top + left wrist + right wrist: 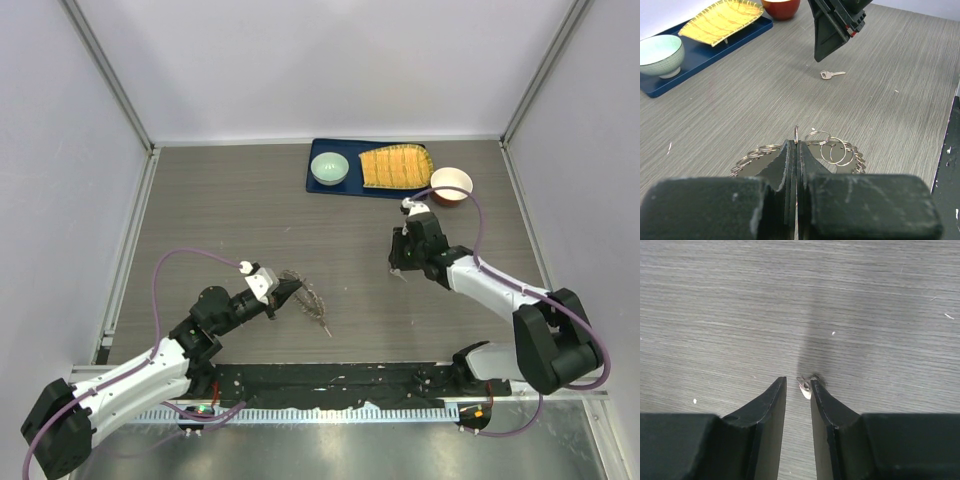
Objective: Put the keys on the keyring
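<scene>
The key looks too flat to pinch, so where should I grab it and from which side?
Probably the blade of the key, from straight above, pinching across its thin edges. It lies flat on the table, so only its underside is blocked, and that leaves the round head free for the keyring.

Blue tray (330,190) holds green bowl (329,167) and yellow plate (396,166); red bowl (451,185) beside.

Tiny silver key (832,74) lying flat; keyring (305,297) — fringed w/ small rings — well apart.
</scene>
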{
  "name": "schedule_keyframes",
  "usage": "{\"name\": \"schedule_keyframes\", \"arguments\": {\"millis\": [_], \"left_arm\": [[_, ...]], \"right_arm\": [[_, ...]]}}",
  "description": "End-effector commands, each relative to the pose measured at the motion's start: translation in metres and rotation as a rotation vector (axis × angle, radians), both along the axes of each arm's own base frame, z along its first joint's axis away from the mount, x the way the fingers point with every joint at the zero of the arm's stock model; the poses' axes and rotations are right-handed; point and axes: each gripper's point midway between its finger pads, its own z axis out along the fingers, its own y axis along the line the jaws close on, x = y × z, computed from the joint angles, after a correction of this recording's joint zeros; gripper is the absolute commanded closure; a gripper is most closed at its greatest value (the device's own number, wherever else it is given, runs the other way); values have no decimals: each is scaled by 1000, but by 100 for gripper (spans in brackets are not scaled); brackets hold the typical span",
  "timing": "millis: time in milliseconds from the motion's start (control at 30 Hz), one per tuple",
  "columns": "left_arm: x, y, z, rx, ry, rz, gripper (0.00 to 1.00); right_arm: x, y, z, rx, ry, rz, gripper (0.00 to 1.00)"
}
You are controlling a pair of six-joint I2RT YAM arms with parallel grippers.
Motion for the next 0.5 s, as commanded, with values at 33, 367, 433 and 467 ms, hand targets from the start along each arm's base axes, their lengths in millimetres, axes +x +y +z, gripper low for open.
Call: {"name": "schedule_keyframes", "arguments": {"millis": [33,367,433,467], "left_arm": [[1,-4,28,-46,-60,-12,100],[1,-3,31,-52,-66,-11,100],[1,-3,29,-49,-63,-14,100],[1,-4,30,-51,-62,-15,100]], "right_arm": [[-8,-3,-1,-78,64,138,68],[-12,-4,-8,-178,65,329,69],[-12,-4,-8,-186,63,336,69],[-11,-4,-8,-191,62,344,69]]}}
